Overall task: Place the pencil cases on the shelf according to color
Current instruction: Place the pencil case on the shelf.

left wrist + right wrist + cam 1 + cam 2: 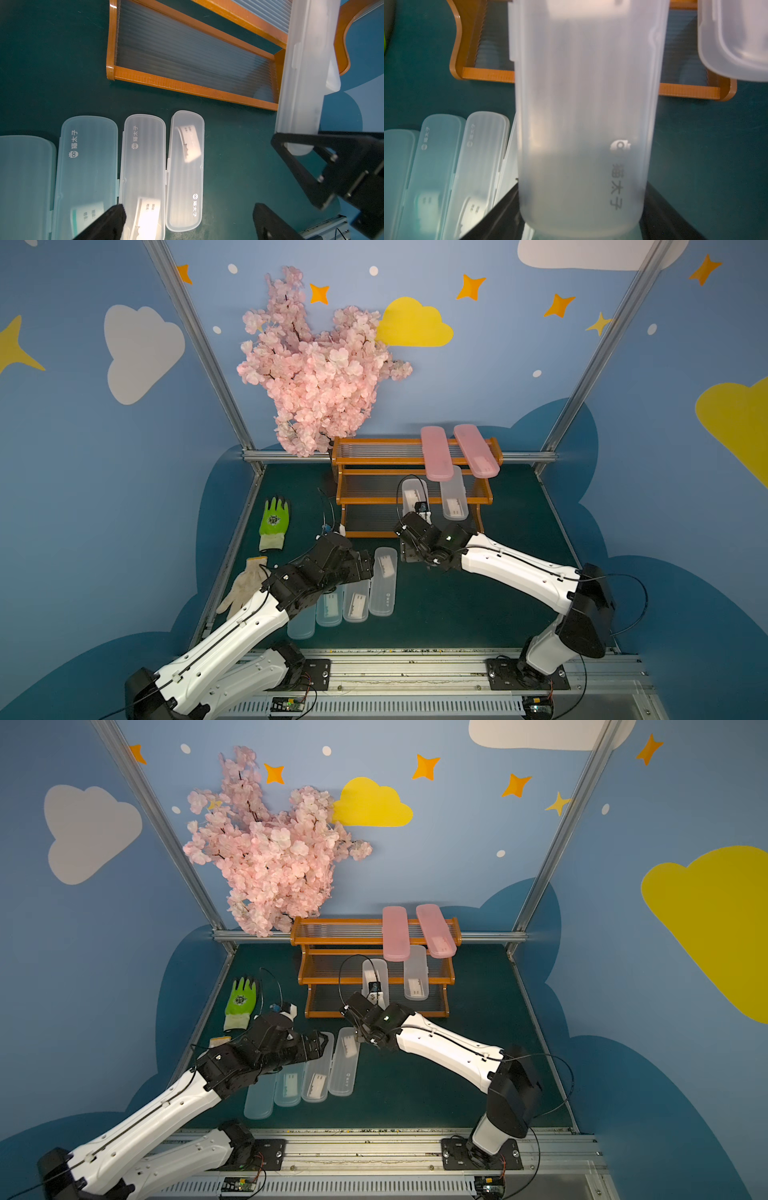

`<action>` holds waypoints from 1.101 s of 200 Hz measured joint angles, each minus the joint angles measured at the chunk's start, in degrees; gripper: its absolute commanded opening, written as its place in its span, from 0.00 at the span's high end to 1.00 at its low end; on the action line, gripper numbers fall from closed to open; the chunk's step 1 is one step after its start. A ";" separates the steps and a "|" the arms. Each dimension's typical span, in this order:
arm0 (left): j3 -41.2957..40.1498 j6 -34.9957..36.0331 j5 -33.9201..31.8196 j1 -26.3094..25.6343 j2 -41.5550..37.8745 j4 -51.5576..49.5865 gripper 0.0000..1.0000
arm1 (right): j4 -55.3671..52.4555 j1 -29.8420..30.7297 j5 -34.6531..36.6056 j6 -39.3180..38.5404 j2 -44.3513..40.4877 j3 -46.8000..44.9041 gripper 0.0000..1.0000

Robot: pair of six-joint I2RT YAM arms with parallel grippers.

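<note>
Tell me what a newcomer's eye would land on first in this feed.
The big pink blossom branch behind the left end of the shelf, then two pink pencil cases lying across its top tier. Next, the right gripper holding a clear pencil case up to the middle tier.

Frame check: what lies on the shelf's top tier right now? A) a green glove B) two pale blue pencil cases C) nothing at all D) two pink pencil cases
D: a pink case and a second pink case lie side by side across the top tier of the shelf, seen in both top views.
</note>
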 measured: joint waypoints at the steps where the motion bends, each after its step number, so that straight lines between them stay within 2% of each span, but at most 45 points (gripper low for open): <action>1: 0.00 0.00 0.04 0.00 0.00 0.02 0.00 | -0.02 -0.07 -0.02 0.00 0.11 0.13 0.40; 71: -0.33 0.87 4.42 1.99 0.68 2.25 0.00 | -2.45 -7.08 -3.10 -3.13 10.67 12.87 0.40; 113: -1.51 1.97 6.38 3.10 0.98 3.39 0.00 | -6.01 -9.42 -4.79 -4.74 15.61 20.61 0.35; 128: -1.79 2.34 6.91 3.65 0.98 3.50 0.00 | -6.75 -9.97 -5.46 -5.07 16.52 21.79 0.28; 178: -2.03 3.08 8.39 5.38 0.96 3.89 0.00 | -7.93 -11.02 -6.97 -5.84 18.21 24.35 0.23; 220: -2.32 3.23 9.35 6.12 0.81 3.89 0.00 | -8.59 -11.45 -7.52 -5.95 18.36 25.55 0.06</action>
